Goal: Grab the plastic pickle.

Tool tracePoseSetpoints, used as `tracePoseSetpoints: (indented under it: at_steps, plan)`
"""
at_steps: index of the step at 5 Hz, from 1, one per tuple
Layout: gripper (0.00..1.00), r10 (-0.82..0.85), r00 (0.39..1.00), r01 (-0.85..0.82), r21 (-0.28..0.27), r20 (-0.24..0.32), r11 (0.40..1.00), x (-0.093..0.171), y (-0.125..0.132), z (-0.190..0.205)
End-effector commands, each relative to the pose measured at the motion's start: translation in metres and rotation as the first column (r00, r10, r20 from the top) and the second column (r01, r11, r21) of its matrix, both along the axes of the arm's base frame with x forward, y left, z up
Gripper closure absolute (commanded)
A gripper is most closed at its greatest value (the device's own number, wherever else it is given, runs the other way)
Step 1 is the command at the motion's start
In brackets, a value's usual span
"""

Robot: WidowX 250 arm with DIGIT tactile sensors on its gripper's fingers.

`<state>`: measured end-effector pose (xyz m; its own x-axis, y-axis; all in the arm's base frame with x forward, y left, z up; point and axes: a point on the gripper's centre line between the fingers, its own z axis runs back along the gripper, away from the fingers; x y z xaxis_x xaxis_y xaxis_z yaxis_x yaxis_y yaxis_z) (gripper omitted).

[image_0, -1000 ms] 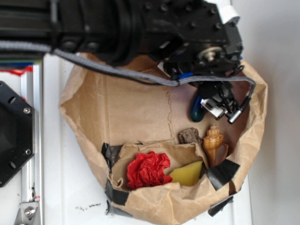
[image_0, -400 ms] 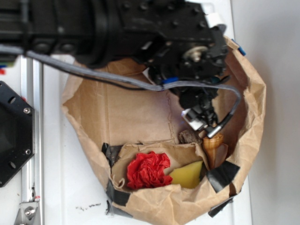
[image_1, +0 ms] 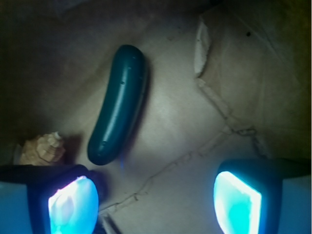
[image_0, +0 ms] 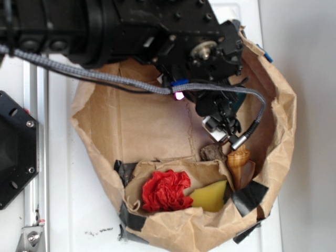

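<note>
Your pincer [image_1: 156,202] is spread wide, operator, nothing between the two glowing pads [image_1: 73,204] at the bottom of the wrist view, just bare brown paper in the gap. The plastic pickle [image_1: 118,105] lies flat on the paper floor of the bag, up and to the left of that gap, slightly curved, its lower rounded end sitting just above the left pad but not touching it. Right beside that end, further left, you've got the tan seashell [image_1: 43,148] peeking in at the frame edge. From the exterior view, the arm hangs over the crumpled paper bag [image_0: 131,126] on the white counter [image_0: 63,210], and the pincer [image_0: 223,126] is down inside it near the right wall; only a sliver of teal shows behind the arm there. Below it sit the seashell [image_0: 240,165] and a small grey-brown rock [image_0: 211,153], with a red crumpled ball [image_0: 167,190] and a yellow wedge [image_0: 210,195] in the taped pocket lower down
</note>
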<state>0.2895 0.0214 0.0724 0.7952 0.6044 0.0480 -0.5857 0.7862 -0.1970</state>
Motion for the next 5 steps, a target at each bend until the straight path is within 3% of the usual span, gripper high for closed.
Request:
tracePoseSetpoints:
  at_steps: [1, 2, 5]
  plan:
    - [0.0, 0.086, 0.992, -0.082, -0.042, 0.094, 0.996, 0.011, 0.019, 0.021]
    - [0.0, 0.078, 0.984, -0.068, -0.068, 0.158, 0.995, 0.011, 0.015, 0.018]
    - [0.0, 0.145, 0.972, -0.146, -0.007, 0.184, 0.989, 0.034, -0.001, -0.01]
